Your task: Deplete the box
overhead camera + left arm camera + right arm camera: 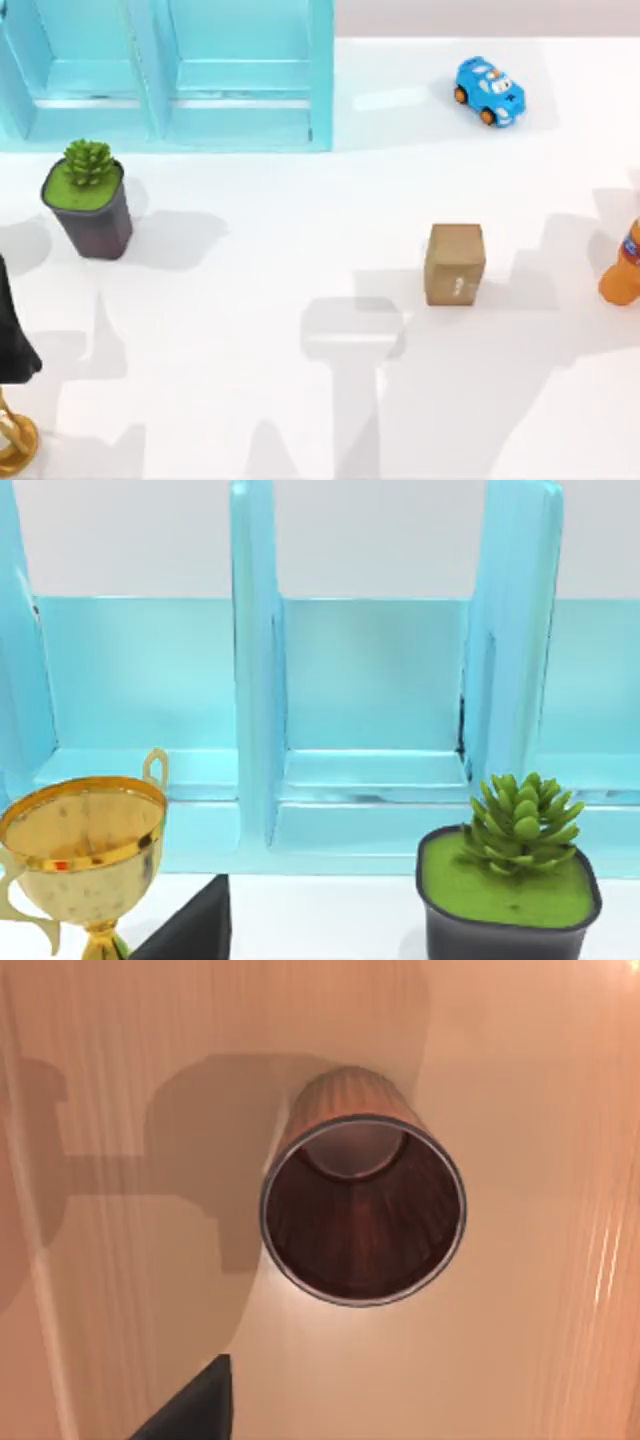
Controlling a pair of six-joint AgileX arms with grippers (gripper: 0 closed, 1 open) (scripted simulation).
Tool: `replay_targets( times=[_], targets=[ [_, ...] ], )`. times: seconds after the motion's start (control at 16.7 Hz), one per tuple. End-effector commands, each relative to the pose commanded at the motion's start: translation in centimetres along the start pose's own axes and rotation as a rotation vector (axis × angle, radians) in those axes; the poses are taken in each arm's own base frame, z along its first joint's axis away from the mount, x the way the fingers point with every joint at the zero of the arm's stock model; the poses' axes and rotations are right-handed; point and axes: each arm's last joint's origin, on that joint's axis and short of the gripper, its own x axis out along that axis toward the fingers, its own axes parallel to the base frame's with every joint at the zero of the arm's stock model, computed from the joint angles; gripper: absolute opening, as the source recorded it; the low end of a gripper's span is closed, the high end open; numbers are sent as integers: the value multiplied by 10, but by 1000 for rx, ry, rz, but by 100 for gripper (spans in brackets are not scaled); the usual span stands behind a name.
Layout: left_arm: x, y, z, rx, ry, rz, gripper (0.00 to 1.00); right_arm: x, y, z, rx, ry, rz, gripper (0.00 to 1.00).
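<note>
The box (455, 263) is a small tan-brown cardboard cube with a pale mark on its near face. It stands upright on the white table, right of centre in the top view, with nothing touching it. A dark corner of each arm's own hardware pokes into the edge of the left wrist view (190, 930) and the right wrist view (190, 1405). The left wrist camera faces the shelf, and the right wrist camera looks down into a cup.
A turquoise shelf unit (170, 75) fills the back left. A succulent in a dark grey pot (90, 205) stands before it. A blue toy car (490, 90) sits back right, an orange bottle (625, 265) at the right edge, a gold trophy (80, 845) front left. A dark brown ribbed cup (360, 1205) stands on a tan surface.
</note>
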Motion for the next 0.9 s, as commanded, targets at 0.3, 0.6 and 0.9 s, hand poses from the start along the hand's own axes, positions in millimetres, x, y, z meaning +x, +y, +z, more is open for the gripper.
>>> replay_targets(
  times=[0.3,0.6,0.9],
  targets=[
    [0,0,0,0,0,0,100,34,0,-1,2,3,0,100],
    [0,0,0,0,0,0,100,86,-2,0,2,2,0,100],
    [0,0,0,0,0,0,100,97,-1,-1,2,2,0,100]
  ],
)
